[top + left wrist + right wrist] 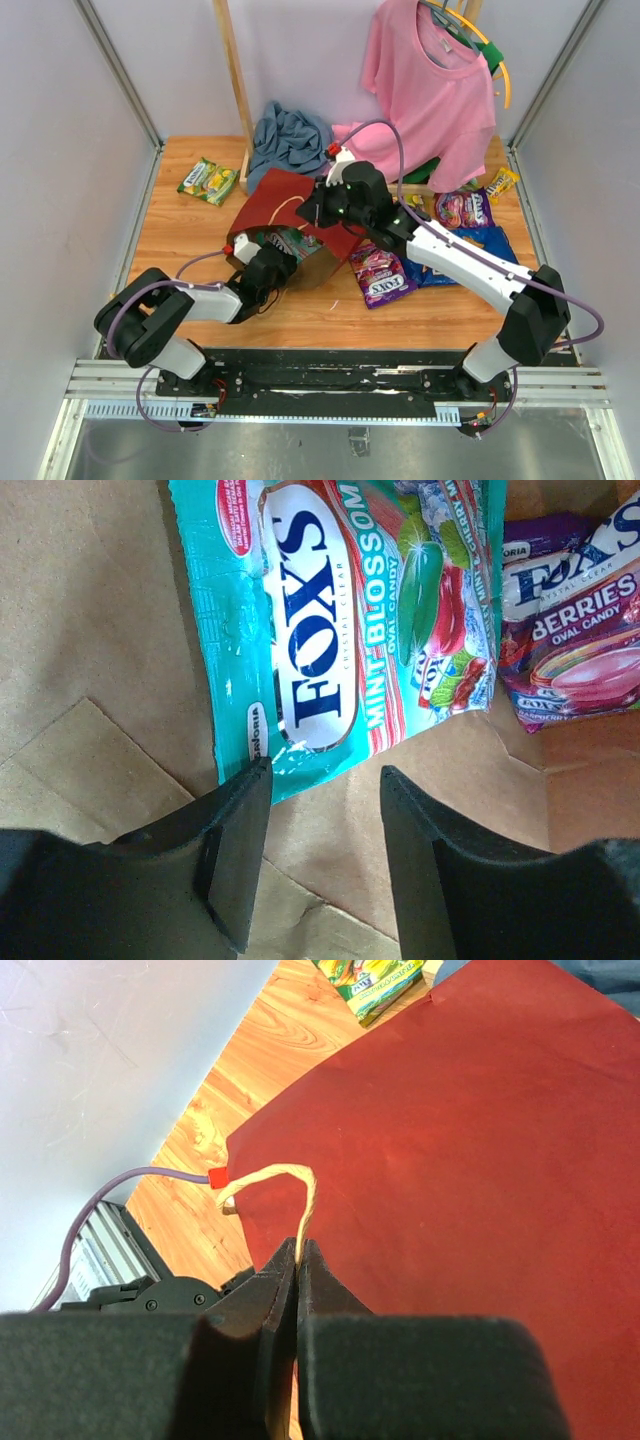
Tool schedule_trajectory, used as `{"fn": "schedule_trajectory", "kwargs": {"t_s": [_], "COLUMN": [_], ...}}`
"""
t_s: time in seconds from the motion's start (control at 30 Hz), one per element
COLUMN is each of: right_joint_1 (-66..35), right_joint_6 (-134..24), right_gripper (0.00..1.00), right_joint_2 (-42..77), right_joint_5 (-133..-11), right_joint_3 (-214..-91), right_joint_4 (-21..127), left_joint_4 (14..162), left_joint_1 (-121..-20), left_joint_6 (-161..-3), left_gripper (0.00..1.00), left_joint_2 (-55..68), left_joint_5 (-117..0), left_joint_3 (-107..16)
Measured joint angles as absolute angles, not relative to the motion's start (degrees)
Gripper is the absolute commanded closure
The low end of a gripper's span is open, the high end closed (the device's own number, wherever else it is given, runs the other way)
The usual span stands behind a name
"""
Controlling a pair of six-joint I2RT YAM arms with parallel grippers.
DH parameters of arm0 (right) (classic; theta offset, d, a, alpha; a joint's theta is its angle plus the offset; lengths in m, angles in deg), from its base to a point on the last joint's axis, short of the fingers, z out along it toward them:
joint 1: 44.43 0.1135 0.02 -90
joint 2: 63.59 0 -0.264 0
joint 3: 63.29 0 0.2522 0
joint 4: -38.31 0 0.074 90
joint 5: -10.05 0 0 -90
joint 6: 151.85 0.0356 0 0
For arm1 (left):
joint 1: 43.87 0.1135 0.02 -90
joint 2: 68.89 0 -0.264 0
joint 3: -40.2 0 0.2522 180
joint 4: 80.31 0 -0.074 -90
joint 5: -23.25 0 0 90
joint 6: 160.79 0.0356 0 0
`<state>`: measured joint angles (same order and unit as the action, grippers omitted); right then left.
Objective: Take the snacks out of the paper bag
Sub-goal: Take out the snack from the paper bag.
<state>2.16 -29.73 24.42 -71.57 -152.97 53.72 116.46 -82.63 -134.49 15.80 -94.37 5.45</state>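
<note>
Wooden bench point(180, 240), pale walls on three sides. Bag point(285, 200) lies on its side near bench centre, dark red side up, mouth facing the near edge.

Left gripper point(325, 780) is inside the mouth, over the brown inner paper. Fingers about half apart, nothing between them. Mint packet point(340, 620), teal, lies flat in the bag just ahead of the fingertips. The left fingertip overlaps its near corner; contact not clear. Berries packet point(580, 620), purple, lies just right of it, also in the bag.

Right gripper point(298, 1250) is over the bag's red side, fingers closed tight on the twine handle point(290, 1175). The twine rises out of the fingertips and loops over to the bag's edge.

Out of the bag, on the bench:
- green packet point(208, 180) near the far-left corner, well apart from the bag
- purple packet point(381, 275) just right of the bag's mouth
- Doritos bag point(490, 245), blue, toward the right edge
- second purple packet point(462, 208) just behind the Doritos bag
- yellow packet point(503, 182) near the far-right corner

Pink shirt point(430, 85) hangs over the far-right corner. Blue-grey cloth point(288, 135) lies bunched at the far edge, just behind the bag.
</note>
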Motion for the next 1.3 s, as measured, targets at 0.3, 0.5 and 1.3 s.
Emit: {"fn": "schedule_trajectory", "kwargs": {"t_s": [0.3,0.5,1.3], "right_joint_1": [2.16,2.16,2.16], "right_joint_6": [-30.38,-30.36,-30.38], "right_gripper": [0.99,0.99,0.99], "right_joint_2": [22.19,22.19,22.19], "right_joint_5": [-72.69,-72.56,-72.47], "right_joint_3": [-151.95,-151.75,-151.42], "right_joint_4": [54.05,54.05,54.05], "left_joint_4": [108.15,101.97,113.88], "left_joint_1": [-82.67,-82.67,-80.99], "left_joint_6": [-133.57,-131.91,-127.5], "left_gripper": [0.47,0.46,0.49], "left_joint_2": [8.1,-1.45,11.82], "left_joint_5": [-97.25,-100.64,-99.55], "left_joint_3": [5.45,6.12,8.14]}}
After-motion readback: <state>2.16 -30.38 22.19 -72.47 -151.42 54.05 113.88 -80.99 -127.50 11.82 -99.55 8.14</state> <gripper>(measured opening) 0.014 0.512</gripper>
